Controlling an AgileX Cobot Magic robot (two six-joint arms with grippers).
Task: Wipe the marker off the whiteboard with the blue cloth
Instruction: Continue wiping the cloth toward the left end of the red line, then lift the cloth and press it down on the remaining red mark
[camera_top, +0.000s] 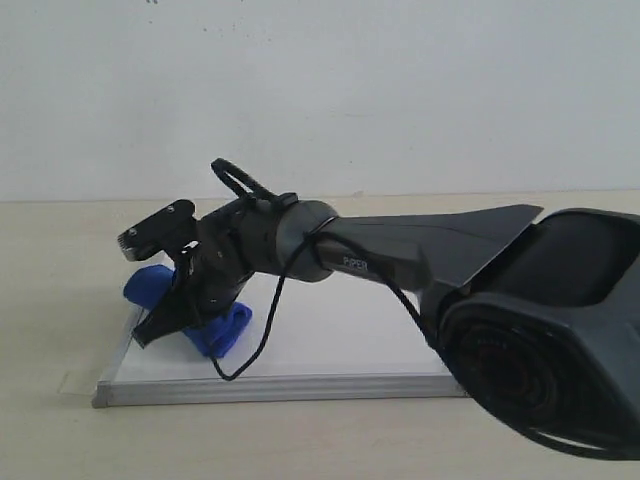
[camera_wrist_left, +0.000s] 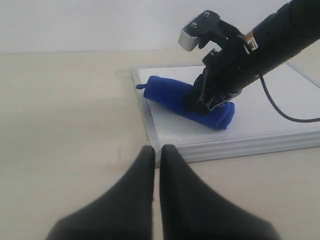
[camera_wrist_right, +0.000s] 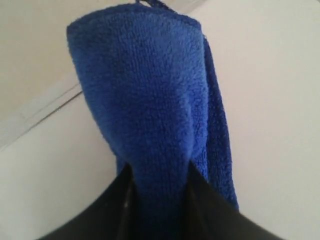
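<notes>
From outside, the right gripper (camera_top: 170, 322) pins the cloth (camera_top: 228, 335) by the board's (camera_top: 340, 345) left edge, bare board open rightward. Left wrist: the left gripper (camera_wrist_left: 156, 152), jaws together, hangs over the table (camera_wrist_left: 60, 110) off the near-left corner. Right wrist: jaws clamp the cloth.

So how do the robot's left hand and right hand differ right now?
The left hand is shut on nothing; the right hand is shut on the blue cloth. The left hand sits over the table, off the whiteboard; the right hand is over the whiteboard, with the blue cloth resting on it. Both have dark fingers and are closed.
</notes>
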